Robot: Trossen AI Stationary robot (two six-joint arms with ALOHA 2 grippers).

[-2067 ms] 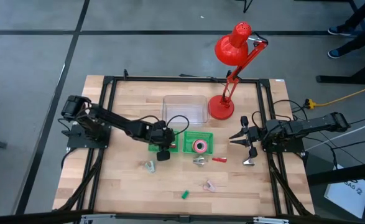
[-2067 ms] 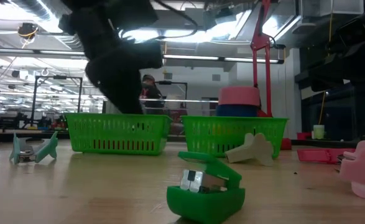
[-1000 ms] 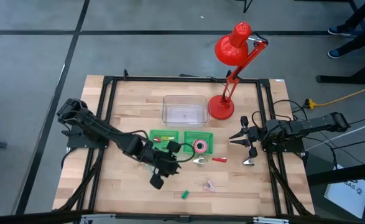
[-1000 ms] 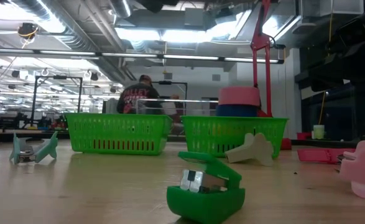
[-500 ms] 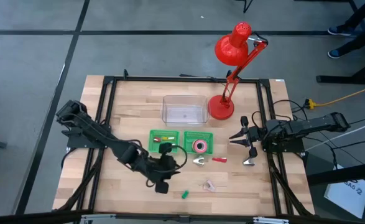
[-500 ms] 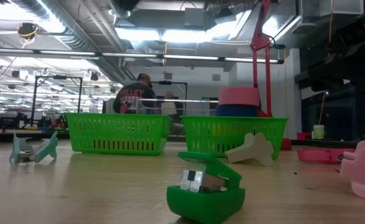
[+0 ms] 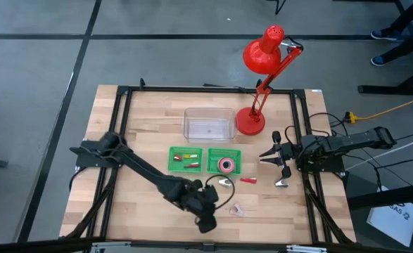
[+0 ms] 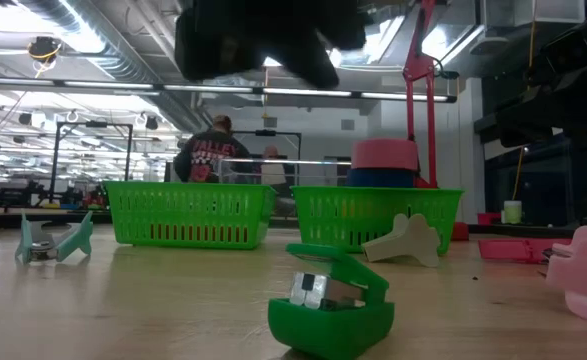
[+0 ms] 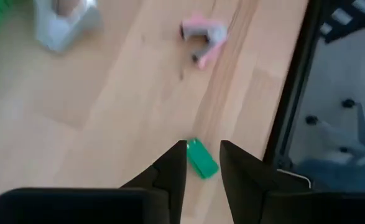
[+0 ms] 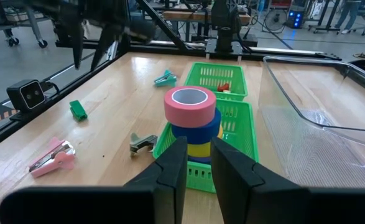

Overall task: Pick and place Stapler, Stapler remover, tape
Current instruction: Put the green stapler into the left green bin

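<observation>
Left end effector [image 9: 202,163] (narrowly parted, empty) hovers over green stapler lying diagonally.

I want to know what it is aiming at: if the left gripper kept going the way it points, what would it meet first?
Most likely the small green stapler, just ahead of the left gripper; its height above the table is unclear.

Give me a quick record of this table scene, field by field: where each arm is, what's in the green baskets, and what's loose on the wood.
left gripper: above the green stapler near the table's front edge, fingers slightly apart, holding nothing
right gripper: waiting at the table's right side
right basket: stacked tape rolls, pink on top
left basket: small red and yellow items
loose on table: pink stapler, grey staple remover
other: red lamp, clear tub
</observation>
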